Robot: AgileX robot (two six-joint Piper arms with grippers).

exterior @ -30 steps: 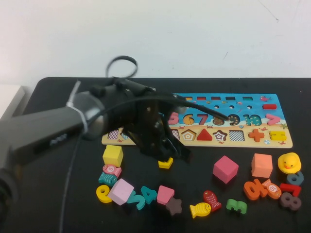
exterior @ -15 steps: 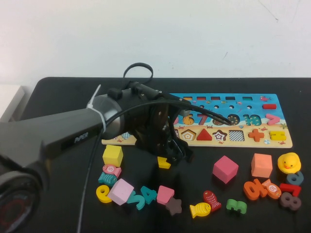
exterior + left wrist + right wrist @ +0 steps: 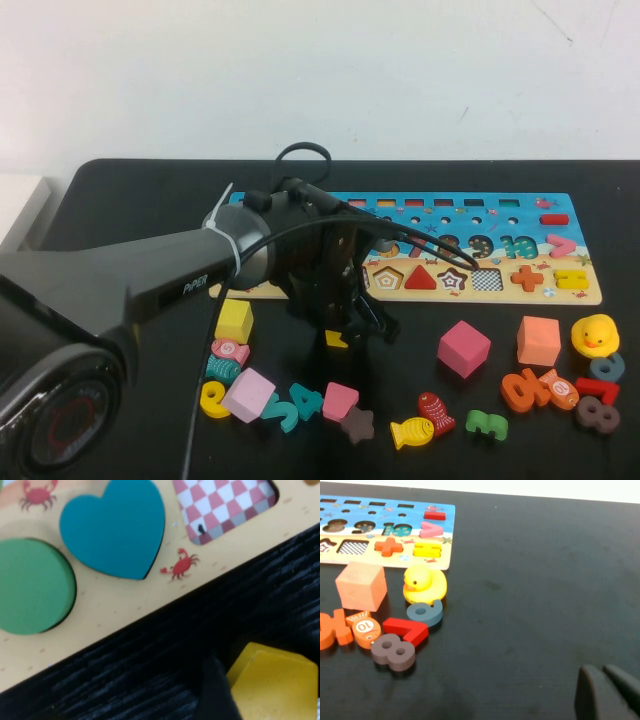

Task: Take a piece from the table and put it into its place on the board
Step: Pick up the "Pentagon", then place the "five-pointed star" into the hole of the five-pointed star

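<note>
Fingers of your left gripper [image 3: 345,325] close on the small flat yellow wooden pentagon piece [image 3: 338,338], just in front of the long wooden puzzle board [image 3: 575,293], over the matte black table [image 3: 130,190]. In the left wrist view the piece [image 3: 272,685] sits beside one dark finger [image 3: 214,692], near the board's edge with its teal heart [image 3: 114,526] and green circle [image 3: 33,585]. Your right gripper [image 3: 607,692] stays high over the table well to the right of the board, fingers almost together, holding nothing.

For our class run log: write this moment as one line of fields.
left gripper: over the piece on the table, near the board | right gripper: parked, shut | piece: not placed
</note>
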